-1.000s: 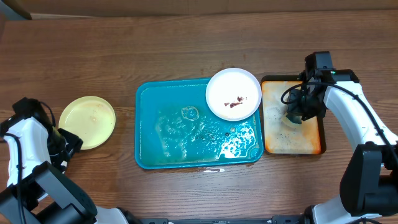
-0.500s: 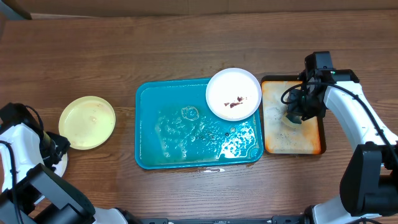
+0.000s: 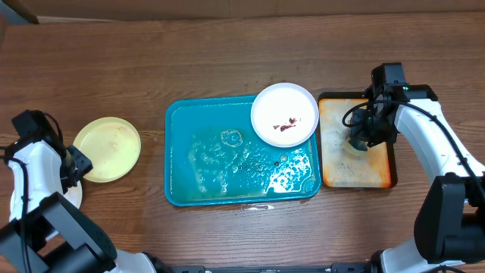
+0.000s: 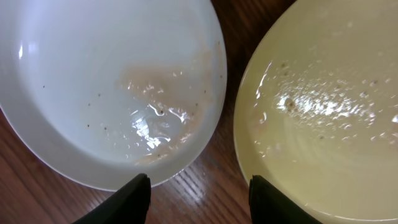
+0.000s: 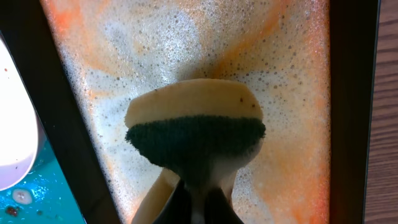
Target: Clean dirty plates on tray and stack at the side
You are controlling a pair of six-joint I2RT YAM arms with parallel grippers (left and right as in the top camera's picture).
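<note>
A white plate (image 3: 284,114) with brown smears rests on the far right corner of the teal tray (image 3: 182,152), which is wet and soapy. On the table to the left lies a pale yellow-green plate (image 3: 107,149) (image 4: 323,106), wet with droplets. Beside it lies another white plate (image 4: 106,87) with a faint wet film, mostly hidden under my left arm in the overhead view. My left gripper (image 3: 76,163) (image 4: 199,186) hangs open above the wood between these two plates, holding nothing. My right gripper (image 3: 358,142) (image 5: 200,196) is shut on a yellow and green sponge (image 5: 196,127).
An orange dark-rimmed tray (image 3: 379,171) covered in foam sits right of the teal tray, and the sponge hangs over it. Bare wooden table (image 3: 227,53) runs along the back. A cardboard edge shows at the far left corner.
My left arm swung out to the left and has come back beside the yellow-green plate, its jaws a little narrower. The right arm and sponge have not moved.
</note>
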